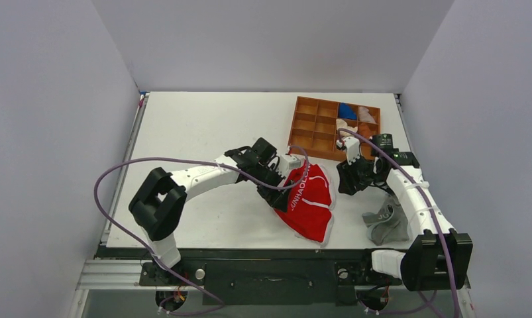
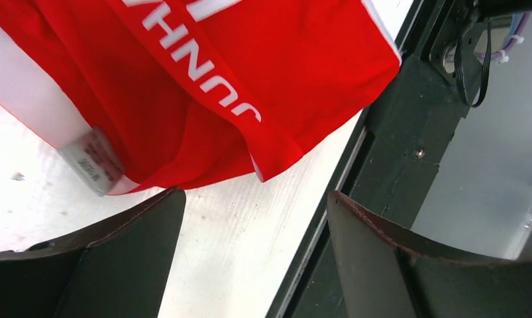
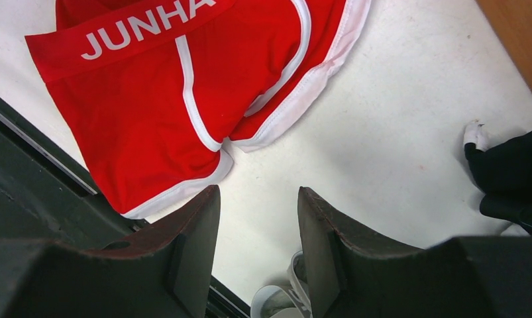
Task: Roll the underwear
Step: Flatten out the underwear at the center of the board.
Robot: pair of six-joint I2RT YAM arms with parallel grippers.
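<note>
Left end effector [image 2: 255, 195] and right end effector [image 3: 258, 191] were spread, empty, beside red briefs [image 1: 309, 202]; I reckoned pinch waistband [image 3: 127, 33] square, roll tight.

I see open table [image 1: 197, 126] left of and beyond the underwear [image 1: 313, 207], so my left gripper [image 1: 282, 196], fingers spread over the cloth's left edge, has room on that side. The right is tighter. My right gripper [image 1: 346, 181], fingers apart, hangs hemmed between the underwear, the wooden compartment tray [image 1: 308, 123] behind, the grey garment [image 1: 385, 224] in front and a black garment [image 3: 511, 175] alongside.
</note>
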